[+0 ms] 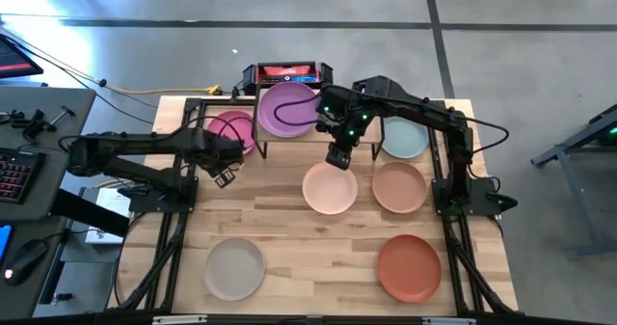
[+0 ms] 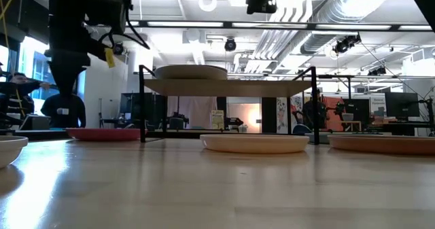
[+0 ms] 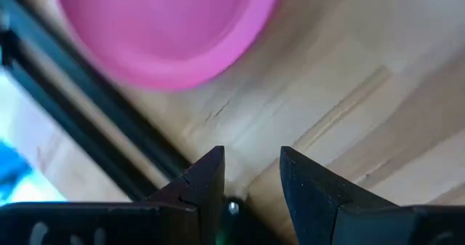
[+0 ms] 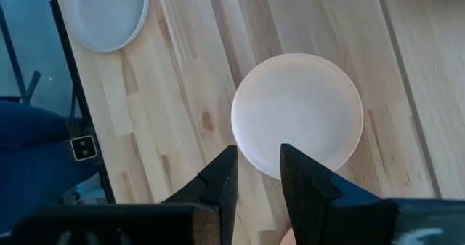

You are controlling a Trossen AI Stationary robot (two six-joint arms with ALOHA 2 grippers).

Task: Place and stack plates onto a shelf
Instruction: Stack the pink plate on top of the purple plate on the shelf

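Observation:
A purple plate (image 1: 287,109) lies on the shelf (image 2: 272,86) at the table's far middle. Left of the shelf, a pink plate (image 1: 231,130) rests flat on the table. My left gripper (image 1: 227,176) hangs open just near of the pink plate (image 3: 160,27), nothing between its fingers. My right gripper (image 1: 339,156) hovers open high over the far rim of a peach plate (image 1: 330,187), which shows pale in the right wrist view (image 4: 296,114). A tan plate (image 1: 399,187), a pale teal plate (image 1: 403,137), a grey plate (image 1: 234,268) and a terracotta plate (image 1: 409,267) lie flat on the table.
A red-and-black box (image 1: 286,73) stands behind the shelf at the table's far edge. Black frame rails (image 1: 174,219) run along the table's left and right sides. Bare wood lies in the table's near middle (image 1: 318,257).

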